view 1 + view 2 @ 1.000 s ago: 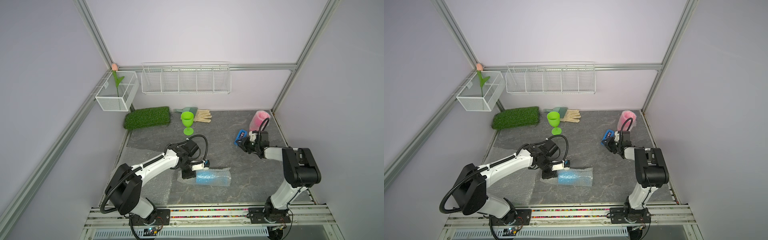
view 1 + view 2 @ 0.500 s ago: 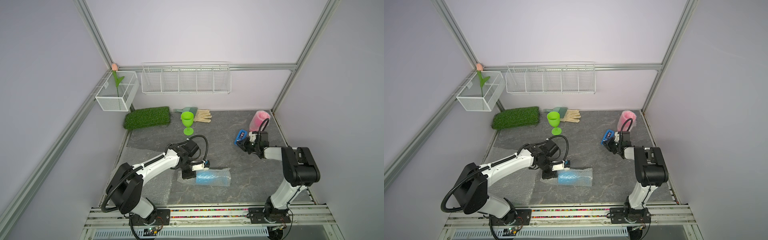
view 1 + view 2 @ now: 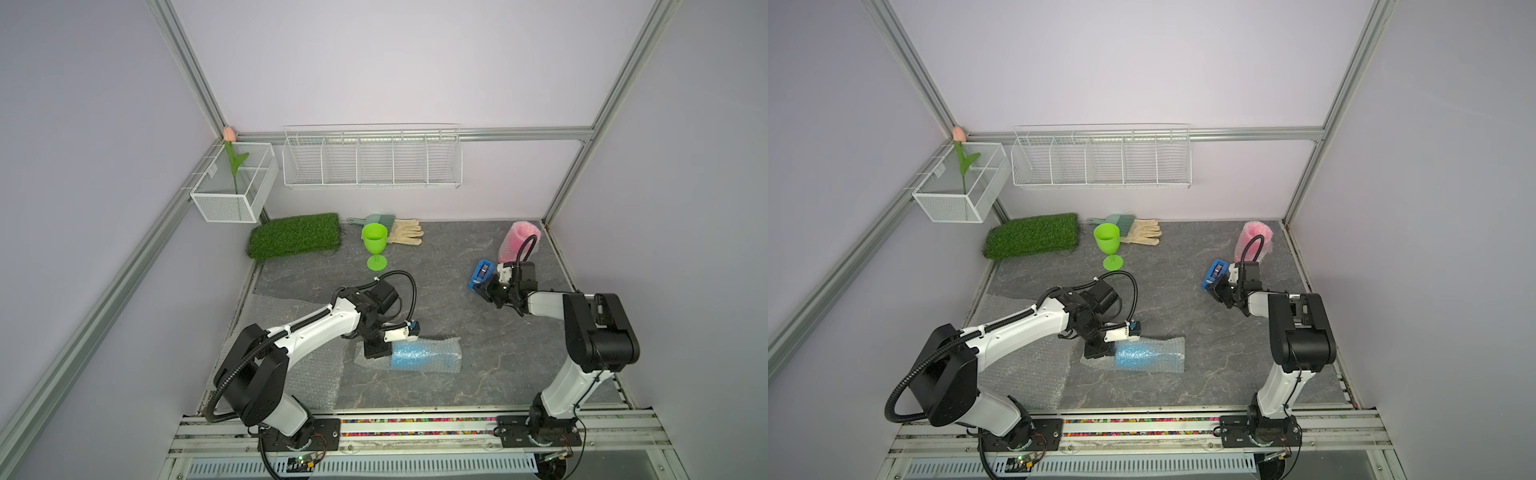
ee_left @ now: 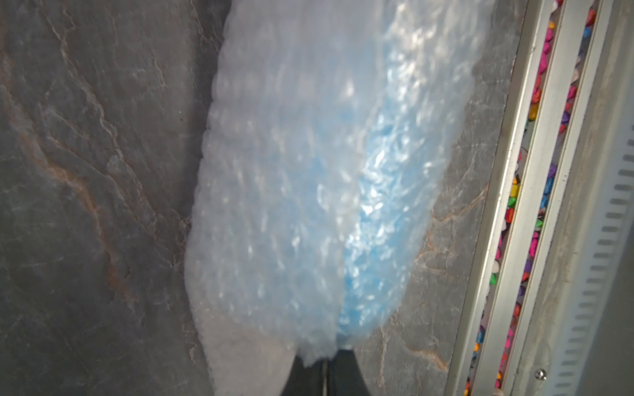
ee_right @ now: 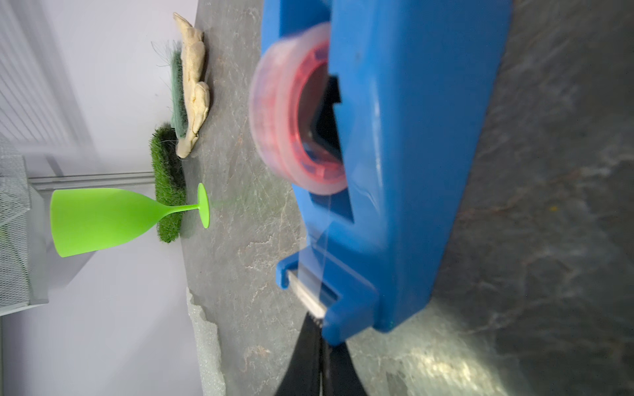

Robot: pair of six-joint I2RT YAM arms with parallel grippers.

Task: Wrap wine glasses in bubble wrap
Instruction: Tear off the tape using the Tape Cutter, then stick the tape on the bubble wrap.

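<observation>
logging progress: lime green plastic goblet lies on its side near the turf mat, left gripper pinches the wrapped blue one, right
No: the lime green plastic goblet stands upright on its round foot, as both top views show. It is near the green turf mat, and the left gripper pinches the bubble-wrapped sky blue goblet.

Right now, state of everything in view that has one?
blue goblet: on its side, rolled in bubble wrap
pink goblet: wrapped
green goblet: upright, bare
spare sheet: lying flat, unused
tape dispenser: tape threaded to cutter
left gripper: shut on bubble wrap
right gripper: shut at dispenser's cutter
</observation>
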